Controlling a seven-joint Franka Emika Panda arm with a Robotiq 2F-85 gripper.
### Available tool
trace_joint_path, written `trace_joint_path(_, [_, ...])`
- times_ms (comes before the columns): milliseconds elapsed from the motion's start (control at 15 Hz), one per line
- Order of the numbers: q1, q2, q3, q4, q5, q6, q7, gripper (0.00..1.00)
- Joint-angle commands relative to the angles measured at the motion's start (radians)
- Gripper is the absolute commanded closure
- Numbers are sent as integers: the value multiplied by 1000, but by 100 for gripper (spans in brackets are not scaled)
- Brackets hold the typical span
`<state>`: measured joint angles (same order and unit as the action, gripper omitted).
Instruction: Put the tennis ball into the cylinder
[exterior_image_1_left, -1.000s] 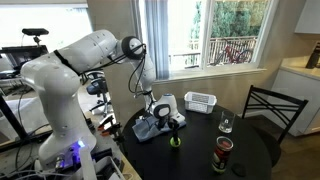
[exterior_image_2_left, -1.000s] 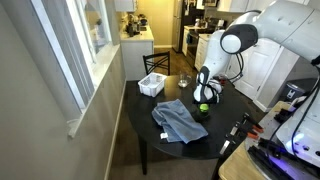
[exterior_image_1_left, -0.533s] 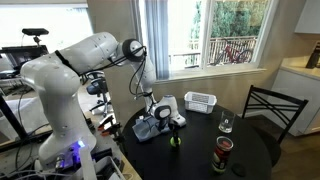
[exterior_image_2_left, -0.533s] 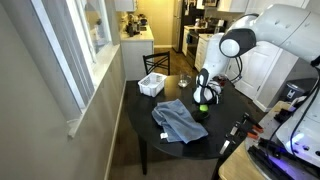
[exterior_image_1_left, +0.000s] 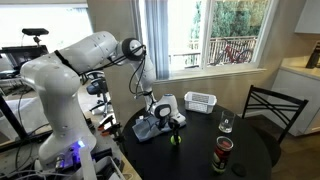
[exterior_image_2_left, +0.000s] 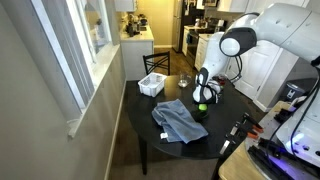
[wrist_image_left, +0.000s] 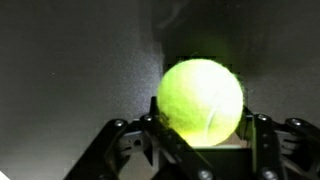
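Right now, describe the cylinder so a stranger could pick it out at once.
Find the round dark table by the window. Toward its near edge in an exterior view, in front of the clear glass, stands the cylinder. Unlike the glass and the white basket, it is a tall dark can with red markings.

We read the table (exterior_image_1_left: 255, 145) in an exterior view like a clock, with twelve at the window side. The basket (exterior_image_1_left: 200, 101) sits at twelve. The glass (exterior_image_1_left: 226, 124) stands at two, and the chair (exterior_image_1_left: 270, 110) is past it, off the table. The cylinder (exterior_image_1_left: 223, 150) stands at four. The tennis ball (exterior_image_1_left: 174, 141) is at nine, between the gripper's jaws. The cloth (exterior_image_1_left: 148, 128) lies at ten, near the ball.
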<state>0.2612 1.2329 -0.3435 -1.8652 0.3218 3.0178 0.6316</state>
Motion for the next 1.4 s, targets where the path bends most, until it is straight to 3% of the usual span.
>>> trace_joint_path(0, [33, -104, -28, -97, 17, 46, 16, 58])
trace_joint_path(333, [78, -205, -121, -159, 40, 115, 25, 58])
trace_joint_path(667, [90, -251, -197, -177, 71, 109, 40, 58])
trace_joint_path(933, [44, -255, -227, -164, 90, 100, 66, 58])
trace_joint_path(1333, [-87, -281, -266, -170, 115, 125, 96, 58])
